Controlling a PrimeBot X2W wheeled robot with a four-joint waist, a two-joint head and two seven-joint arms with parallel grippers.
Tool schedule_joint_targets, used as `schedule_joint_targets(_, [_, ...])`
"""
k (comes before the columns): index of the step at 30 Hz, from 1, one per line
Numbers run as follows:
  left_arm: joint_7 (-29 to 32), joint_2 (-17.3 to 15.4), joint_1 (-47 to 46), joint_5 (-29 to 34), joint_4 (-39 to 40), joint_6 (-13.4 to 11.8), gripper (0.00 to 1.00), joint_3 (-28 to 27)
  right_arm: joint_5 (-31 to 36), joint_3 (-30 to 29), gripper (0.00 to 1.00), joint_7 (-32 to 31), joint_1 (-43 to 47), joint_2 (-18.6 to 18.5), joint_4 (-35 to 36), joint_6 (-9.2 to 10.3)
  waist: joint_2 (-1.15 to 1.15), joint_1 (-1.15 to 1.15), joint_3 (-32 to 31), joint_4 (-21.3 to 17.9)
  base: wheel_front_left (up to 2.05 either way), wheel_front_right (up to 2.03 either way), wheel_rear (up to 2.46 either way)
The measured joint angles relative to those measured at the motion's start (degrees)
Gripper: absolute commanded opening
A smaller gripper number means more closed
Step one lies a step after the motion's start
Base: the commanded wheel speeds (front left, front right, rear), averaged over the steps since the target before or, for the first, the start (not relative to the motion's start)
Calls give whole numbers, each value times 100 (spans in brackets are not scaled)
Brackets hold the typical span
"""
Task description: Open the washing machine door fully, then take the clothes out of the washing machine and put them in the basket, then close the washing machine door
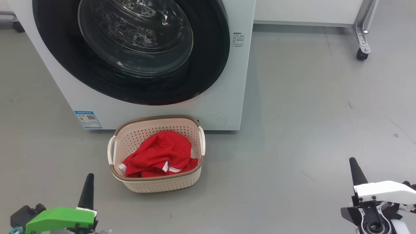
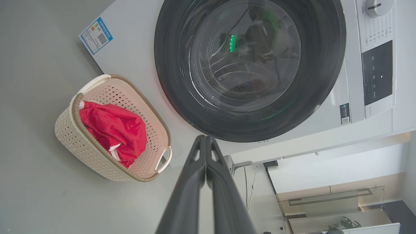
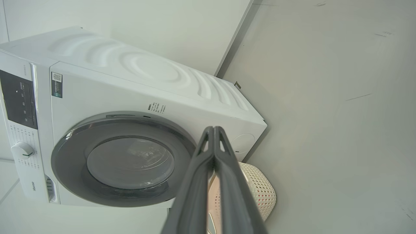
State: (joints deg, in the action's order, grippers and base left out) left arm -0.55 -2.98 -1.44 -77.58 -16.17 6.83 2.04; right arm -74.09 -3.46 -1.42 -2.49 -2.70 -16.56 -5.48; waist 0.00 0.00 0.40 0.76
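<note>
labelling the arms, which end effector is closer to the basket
The left end effector, the green-cased one: its shut tip stands just left of the basket. The right end effector, white-cased and also shut, sits far off to the basket's other side.

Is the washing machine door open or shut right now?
Shut. The washing machine door lies flush against the washing machine front, no gap around its black rim.

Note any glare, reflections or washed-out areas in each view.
Head view: white glare streaks across the washing machine door glass. Left wrist view: a green glint reflects in that glass. Right wrist view: the door's black rim looks washed-out grey.
</note>
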Motion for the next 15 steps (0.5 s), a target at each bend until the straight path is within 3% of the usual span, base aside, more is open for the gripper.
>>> schedule_joint_targets(15, [255, -41, -91, -1015, 4, 2, 0, -198, -1050, -258, 0, -293, -62, 25, 12, -94, 0, 0, -15, -48, 0, 0, 0])
